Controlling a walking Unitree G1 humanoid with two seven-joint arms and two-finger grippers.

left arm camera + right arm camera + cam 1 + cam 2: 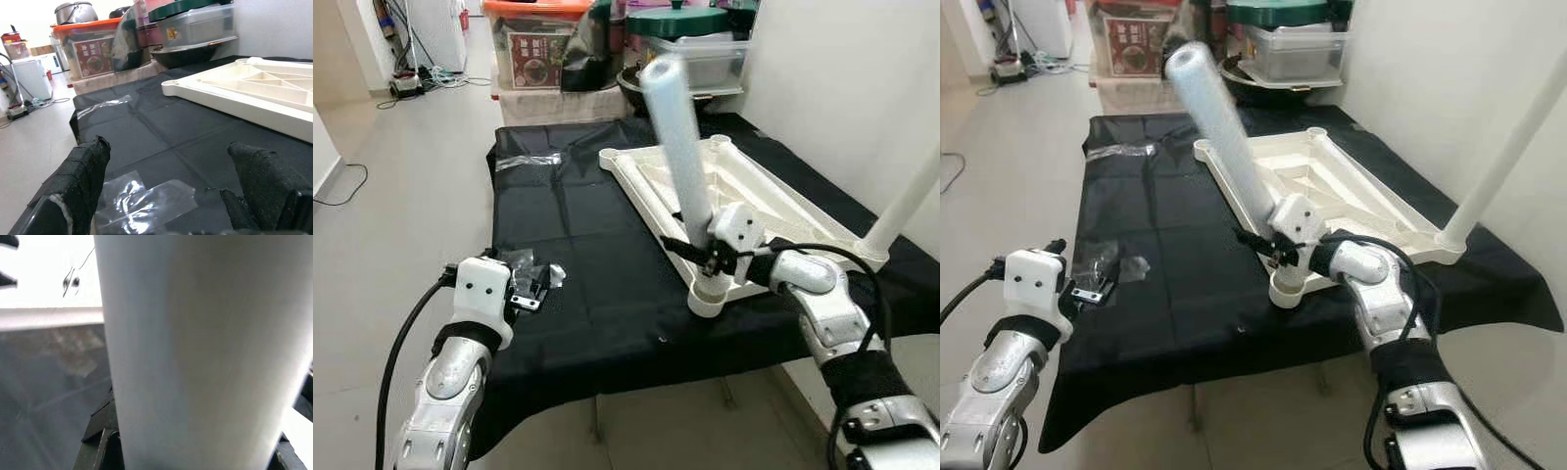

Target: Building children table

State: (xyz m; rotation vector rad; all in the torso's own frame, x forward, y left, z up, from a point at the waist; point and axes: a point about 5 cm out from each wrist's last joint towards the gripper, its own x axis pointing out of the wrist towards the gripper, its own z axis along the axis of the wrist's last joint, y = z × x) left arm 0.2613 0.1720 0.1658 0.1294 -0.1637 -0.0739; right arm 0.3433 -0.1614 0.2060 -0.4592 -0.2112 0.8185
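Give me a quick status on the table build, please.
Right pincer shut on leg, tilted at tabletop corner socket. Left pincer open over plastic bag. Second leg already fitted.

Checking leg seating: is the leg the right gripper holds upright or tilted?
Tilted. The leg leans away from the right gripper, its base at the tabletop's near corner socket.

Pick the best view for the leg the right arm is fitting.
Right eye view: the whole leg, tilted, from its top down to the corner socket, with the right end effector closed on it. The left eye view blurs its top. The right wrist view gives a close-up without ends.
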